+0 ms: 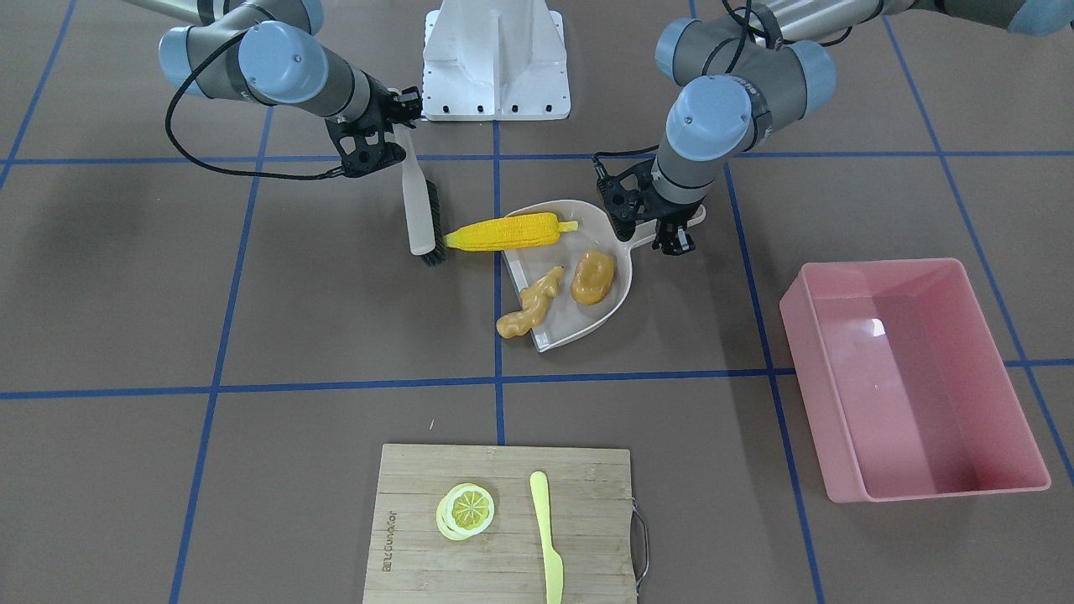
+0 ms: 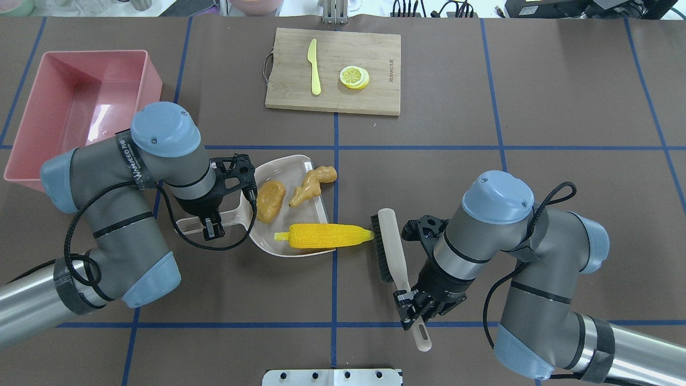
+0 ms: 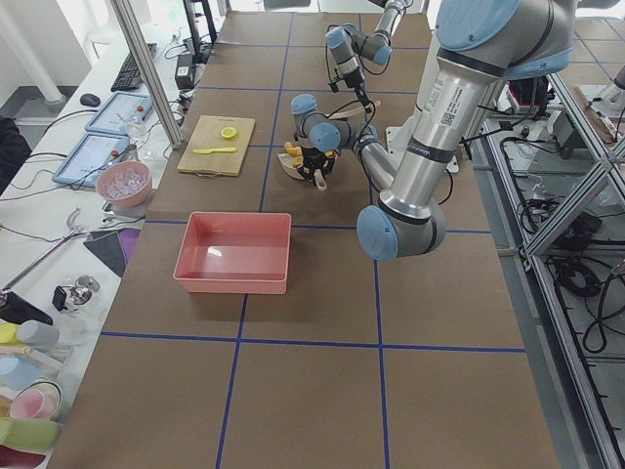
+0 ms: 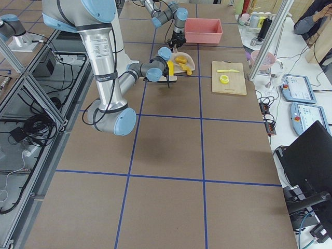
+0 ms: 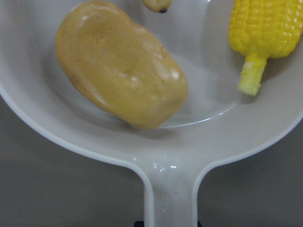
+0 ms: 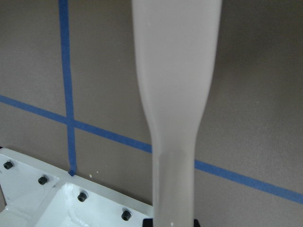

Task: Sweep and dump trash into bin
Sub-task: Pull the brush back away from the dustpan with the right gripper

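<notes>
A beige dustpan (image 2: 278,166) lies on the table, and my left gripper (image 2: 211,228) is shut on its handle. The brown potato (image 2: 270,200) sits inside the pan (image 5: 170,161). The tan ginger root (image 2: 313,184) lies half over the pan's open lip. The yellow corn cob (image 2: 324,236) rests across the pan's edge, its stalk end inside. My right gripper (image 2: 412,311) is shut on the handle of a brush (image 2: 388,241), whose black bristles touch the cob's outer end. The empty pink bin (image 2: 53,91) stands beyond my left arm.
A bamboo cutting board (image 2: 375,96) at the table's far side carries a pale yellow knife (image 2: 314,67) and a lemon slice (image 2: 355,76). The robot's white base plate (image 2: 332,377) is at the near edge. Blue tape lines cross the brown table.
</notes>
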### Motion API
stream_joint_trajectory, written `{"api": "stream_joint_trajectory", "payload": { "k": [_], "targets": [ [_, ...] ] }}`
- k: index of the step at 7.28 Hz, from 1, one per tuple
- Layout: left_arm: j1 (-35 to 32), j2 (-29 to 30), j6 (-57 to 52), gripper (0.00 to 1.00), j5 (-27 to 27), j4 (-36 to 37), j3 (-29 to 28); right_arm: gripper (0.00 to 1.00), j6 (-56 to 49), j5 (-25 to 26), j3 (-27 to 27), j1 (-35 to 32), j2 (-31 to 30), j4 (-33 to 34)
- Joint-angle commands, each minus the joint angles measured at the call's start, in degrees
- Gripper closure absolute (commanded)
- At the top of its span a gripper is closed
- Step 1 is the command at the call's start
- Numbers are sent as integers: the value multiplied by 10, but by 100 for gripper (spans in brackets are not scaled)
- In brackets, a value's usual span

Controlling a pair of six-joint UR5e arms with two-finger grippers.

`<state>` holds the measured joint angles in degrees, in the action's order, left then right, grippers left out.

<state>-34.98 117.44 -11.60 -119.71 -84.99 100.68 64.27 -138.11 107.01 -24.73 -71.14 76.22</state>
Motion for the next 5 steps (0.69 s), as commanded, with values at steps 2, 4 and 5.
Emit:
{"api": "stream_joint_trajectory", "payload": {
  "k": [2,4,5],
  "targets": [
    [0,1,0,100,0,0,0,100,1,10,-14,6,21,2],
    [0,2,0,100,-1,0,0,100,1,-1,-1,-20,21,24],
    [-1,2,0,100,-1,0,0,100,1,-2,13,-24,21,44]
  ]
}}
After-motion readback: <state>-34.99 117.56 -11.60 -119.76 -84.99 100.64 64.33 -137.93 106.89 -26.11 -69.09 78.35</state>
